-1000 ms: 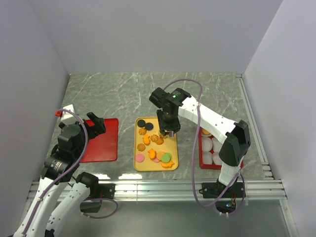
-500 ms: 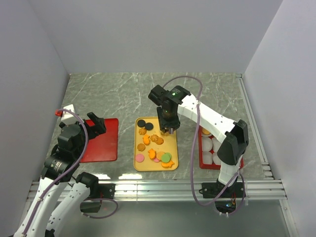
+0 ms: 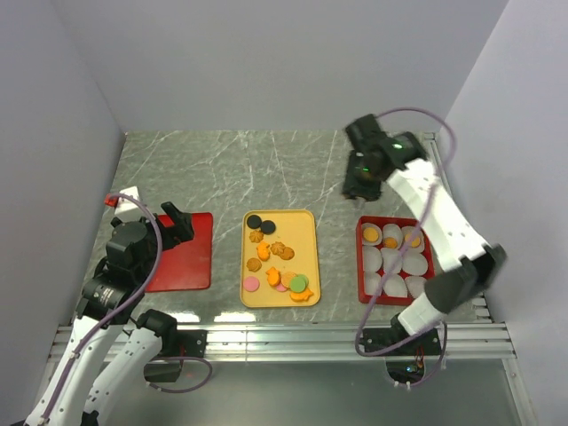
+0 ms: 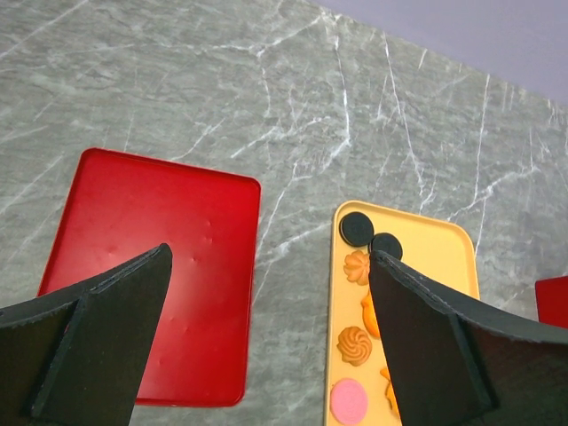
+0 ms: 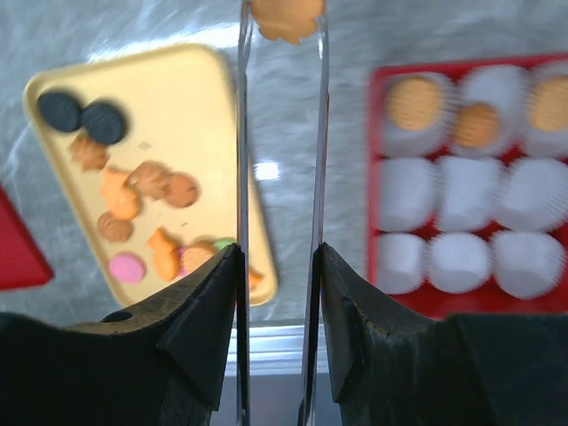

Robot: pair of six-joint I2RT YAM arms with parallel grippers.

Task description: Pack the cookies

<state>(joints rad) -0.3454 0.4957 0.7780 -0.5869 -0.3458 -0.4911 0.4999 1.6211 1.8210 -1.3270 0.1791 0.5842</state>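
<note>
the right end effector (image 3: 358, 188) has swung from the yellow tray (image 3: 307, 224) to just beyond the red tray (image 3: 359, 259), clamped on an orange cookie (image 5: 286, 16), likely bound for an empty cup (image 3: 394, 286). the left end effector (image 3: 175, 224) hangs open.

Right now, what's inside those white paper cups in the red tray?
Three far-row cups each hold an orange-brown cookie; the other six look empty. From above, the right arm covers part of the red tray's right edge.
</note>
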